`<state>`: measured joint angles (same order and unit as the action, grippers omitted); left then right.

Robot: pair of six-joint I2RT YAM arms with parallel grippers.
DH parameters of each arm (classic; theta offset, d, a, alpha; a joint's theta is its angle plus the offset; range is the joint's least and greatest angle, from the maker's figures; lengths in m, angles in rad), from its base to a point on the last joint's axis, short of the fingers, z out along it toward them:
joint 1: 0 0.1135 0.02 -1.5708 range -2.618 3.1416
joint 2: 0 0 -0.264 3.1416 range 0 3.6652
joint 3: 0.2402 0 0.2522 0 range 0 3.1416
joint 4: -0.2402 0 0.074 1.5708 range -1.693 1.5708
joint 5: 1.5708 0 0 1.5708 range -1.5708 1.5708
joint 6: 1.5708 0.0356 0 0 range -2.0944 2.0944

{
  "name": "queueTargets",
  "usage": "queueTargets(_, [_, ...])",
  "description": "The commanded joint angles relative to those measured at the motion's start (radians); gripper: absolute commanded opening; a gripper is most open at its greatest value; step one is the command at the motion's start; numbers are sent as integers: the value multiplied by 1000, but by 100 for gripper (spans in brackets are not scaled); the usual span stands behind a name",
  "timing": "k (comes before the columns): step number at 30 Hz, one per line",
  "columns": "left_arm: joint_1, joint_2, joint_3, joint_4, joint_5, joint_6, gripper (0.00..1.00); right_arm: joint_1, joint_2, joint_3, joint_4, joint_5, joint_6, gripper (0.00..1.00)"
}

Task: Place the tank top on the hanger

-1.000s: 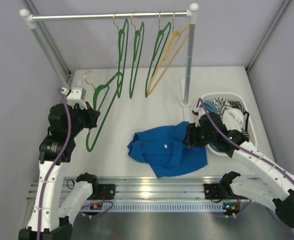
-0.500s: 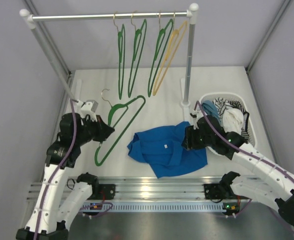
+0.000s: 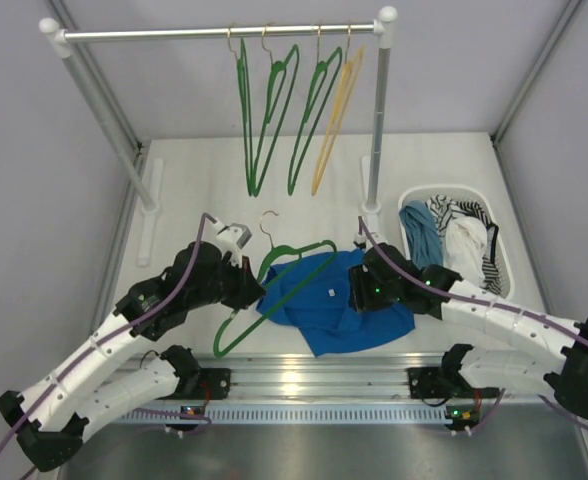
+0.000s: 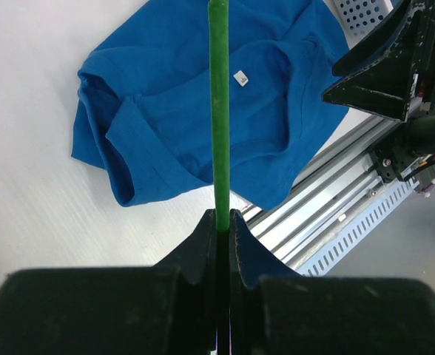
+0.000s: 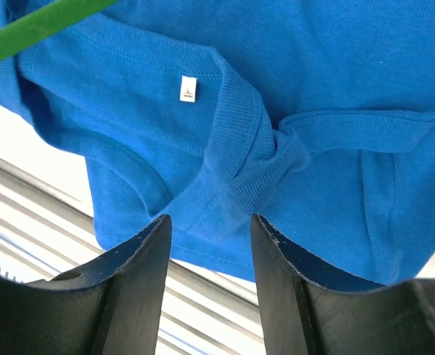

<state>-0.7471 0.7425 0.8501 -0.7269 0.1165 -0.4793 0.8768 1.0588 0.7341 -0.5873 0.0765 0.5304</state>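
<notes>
The left hand (image 3: pixel 250 291) (image 4: pixel 221 222) is pressed together on a thin bar of the hanger (image 3: pixel 292 251) (image 4: pixel 217 111), which is pinched between its fingertips. From this grip the green hanger is seen to run with its long axis on a diagonal, from the near-left toward the far-right of the surface (image 3: pixel 204 190). Its brass-coloured hook (image 3: pixel 269 222) is pointed toward the far edge. In the left wrist view the held bar is carried straight away from the hand across the tank top (image 3: pixel 319 305) (image 4: pixel 203 96) (image 5: pixel 314 74). Whether the bar touches the fabric cannot be told.

The right hand (image 3: pixel 359 290) (image 5: pixel 208 222) is held with its fingers spread above the ribbed neckline. Nothing is seen pinched between them.

The tank top is laid flat but rumpled near the middle of the near edge, a little to the right. It is bright royal blue and soft, with folded edges and bunched straps. A small white label (image 3: pixel 328 292) (image 4: pixel 239 77) (image 5: pixel 189 89) is shown inside the neck opening. The far-left part of the garment is crossed by the hanger's upper shoulder in the top view.

A white basket (image 3: pixel 444 187) of clothes is set by the right edge. At the far edge a rail (image 3: pixel 174 33) is hung with three green hangers and one yellow-orange one.
</notes>
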Motion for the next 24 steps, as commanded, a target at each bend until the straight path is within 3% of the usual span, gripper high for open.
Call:
queueTargets(1, [-24, -3, 36, 14, -74, -47, 0, 36, 38, 56, 55, 71, 40, 47])
queueTargets(15, [-46, 31, 129, -154, -64, -4, 0, 157, 277, 230, -68, 368, 118, 47])
queueTargets(24, [-46, 24, 167, -215, -38, 48, 0, 189, 406, 269, -112, 427, 154, 47])
